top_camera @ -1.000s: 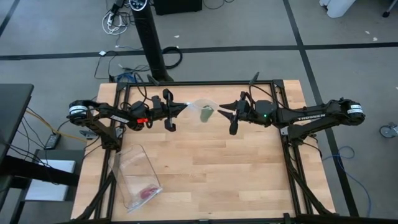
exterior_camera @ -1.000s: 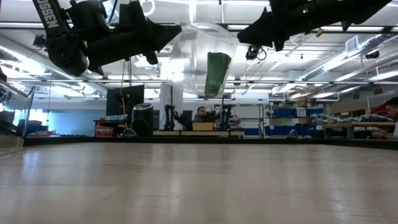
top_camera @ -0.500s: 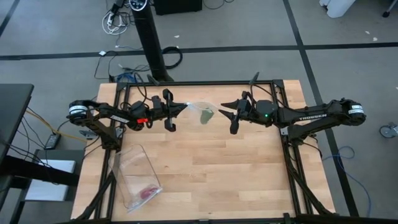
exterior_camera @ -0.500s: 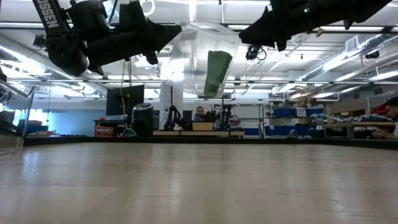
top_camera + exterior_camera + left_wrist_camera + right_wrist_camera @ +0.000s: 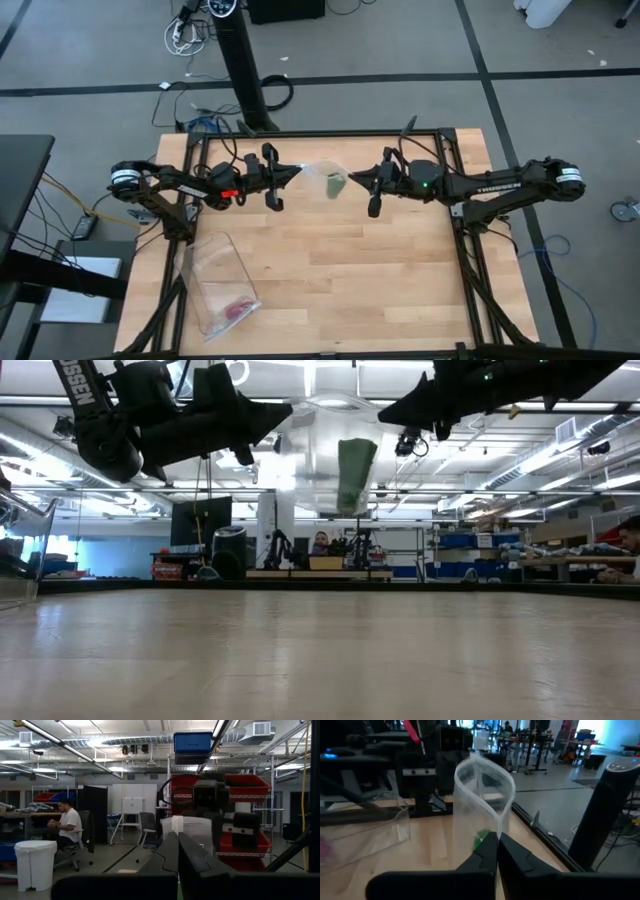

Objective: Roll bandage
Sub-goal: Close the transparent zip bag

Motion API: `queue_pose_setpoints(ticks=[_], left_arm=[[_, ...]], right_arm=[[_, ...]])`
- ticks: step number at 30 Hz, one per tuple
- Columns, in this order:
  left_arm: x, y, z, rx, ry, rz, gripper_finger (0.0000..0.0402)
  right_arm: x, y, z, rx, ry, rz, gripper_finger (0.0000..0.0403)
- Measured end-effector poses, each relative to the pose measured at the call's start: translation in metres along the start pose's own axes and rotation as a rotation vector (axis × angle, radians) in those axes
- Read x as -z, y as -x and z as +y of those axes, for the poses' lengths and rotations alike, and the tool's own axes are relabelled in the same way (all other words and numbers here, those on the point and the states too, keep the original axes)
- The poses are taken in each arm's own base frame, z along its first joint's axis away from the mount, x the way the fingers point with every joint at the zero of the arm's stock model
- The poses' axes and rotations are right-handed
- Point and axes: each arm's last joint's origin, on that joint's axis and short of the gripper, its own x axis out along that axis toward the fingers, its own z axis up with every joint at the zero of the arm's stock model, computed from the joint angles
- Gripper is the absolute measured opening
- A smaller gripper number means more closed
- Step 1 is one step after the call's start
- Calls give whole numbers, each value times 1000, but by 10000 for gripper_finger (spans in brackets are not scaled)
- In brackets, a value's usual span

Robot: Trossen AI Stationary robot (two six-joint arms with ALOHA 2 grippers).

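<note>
Above the far middle of the table [image 5: 400,270], a clear plastic bag [image 5: 318,172] is held up in the air between the two arms, with the bandage [image 5: 335,184] — a small green roll — hanging inside it. The left gripper [image 5: 290,174] is closed tight on one edge of the bag's mouth. The right gripper [image 5: 356,181] is closed as well, its fingers pinched on the opposite edge of the bag, as is seen in the right wrist view, where the bag's rim [image 5: 485,785] rises just beyond the closed fingertips and the green roll [image 5: 481,839] sits right behind them.

The likeliest failure is judged to be a slip of the thin film: if only a sliver of the rim is caught, the bag could be torn free on one side when the arms pull apart, and the roll could be tipped out onto the wood or left swinging. A pull too sharp could also stretch the mouth flat and trap the bandage inside.

Compared with a second ago, the right gripper is seen to have been shut — then it stood open just short of the bag — and the bag has been drawn narrower, with the roll hanging straighter. A second bag [image 5: 220,283] lies untouched at the near left corner.
</note>
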Motion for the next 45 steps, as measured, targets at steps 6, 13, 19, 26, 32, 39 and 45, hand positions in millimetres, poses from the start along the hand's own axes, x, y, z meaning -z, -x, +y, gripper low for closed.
queue_pose_setpoints(ticks=[6,13,19,26,32,39,45], left_arm=[[2,0,0,-10,3,20,1],[5,0,1,-35,5,53,1],[8,0,1,-42,-13,65,1],[28,1,2,-53,-11,90,1],[33,0,2,-33,-38,105,1],[32,0,2,-14,-108,129,1],[45,3,3,-38,-143,264,1]], right_arm=[[-17,-3,-1,-22,24,57,3],[-36,-5,-4,-64,34,89,1],[-48,-5,-4,-104,51,99,1],[-46,-12,-2,-116,68,148,0],[-33,-15,-7,-75,82,262,0],[-27,-10,-16,-22,95,347,3],[-16,-5,-24,120,131,469,57]])
